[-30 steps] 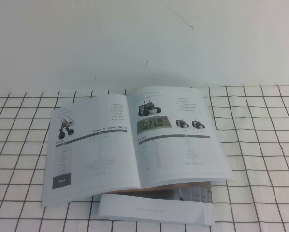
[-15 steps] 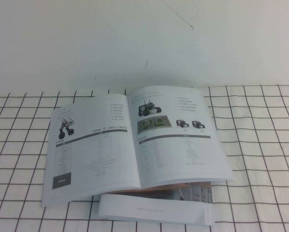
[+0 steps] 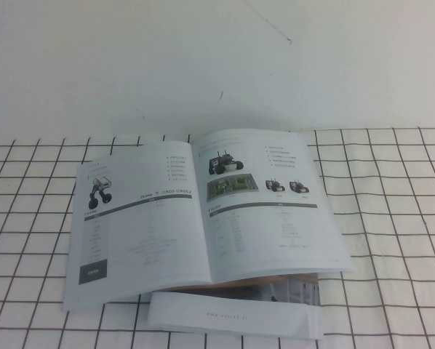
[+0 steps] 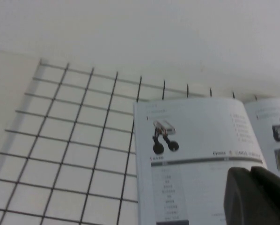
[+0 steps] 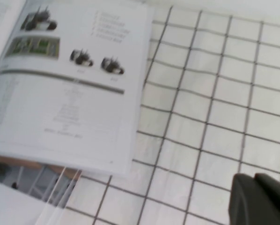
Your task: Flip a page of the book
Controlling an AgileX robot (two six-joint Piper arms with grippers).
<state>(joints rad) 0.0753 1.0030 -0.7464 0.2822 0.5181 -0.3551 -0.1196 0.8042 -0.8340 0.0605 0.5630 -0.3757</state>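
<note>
The book lies open on the checked cloth, in the middle of the high view. Its right-hand page shows wheeled robots above a dark-barred table and lies slightly raised at its front edge. The left wrist view shows the book's left leaf, with my left gripper over its lower part, fingers together and holding nothing. The right wrist view shows the page. My right gripper hangs over bare cloth to the right of the book, fingers together and empty. Neither gripper shows in the high view.
A plain white booklet with one line of grey text lies under the book's front edge. A leaf with colour photos peeks out beneath the page. The black-gridded white cloth ends at a bare white surface behind.
The book and page have not moved. A small dark speck has appeared at the left edge of the high view.
</note>
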